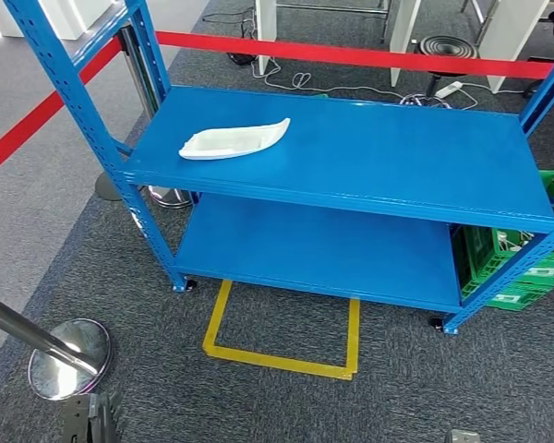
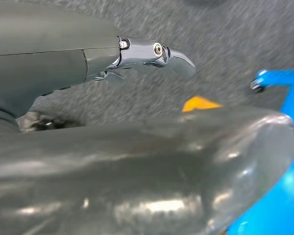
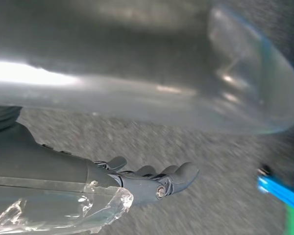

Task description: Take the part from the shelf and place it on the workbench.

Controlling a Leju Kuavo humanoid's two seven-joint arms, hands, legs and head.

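Two shelf levels make up the blue rack [image 1: 372, 152], the biggest thing ahead and the reference for everything else. It stands square behind a yellow floor mark [image 1: 283, 358], probably a standing spot for the robot, so a reach onto the upper level should be possible from there.

Behind the rack runs a red barrier tape [image 1: 343, 55], likely fencing off the work area. A green crate [image 1: 514, 268] sits at the rack's right end, partly tucked behind the lower level. A chrome post base [image 1: 68, 358] rests on the carpet off the rack's front left corner.

The part [image 1: 234, 142], a white tray-like moulding, lies flat on the upper level near the left end, well inside the edges and untouched. Its open, low position suits a grasp from above or from the front edge.

Left hand [image 2: 138, 161] hangs low over the carpet, short of the rack, with nothing in it; thumb and fingers [image 2: 157, 51] are extended and apart. Right hand [image 3: 153, 183] hangs likewise, holding nothing, fingers straight and spread from the thumb. Judgement: pick not yet begun; the workbench is not identifiable from here.
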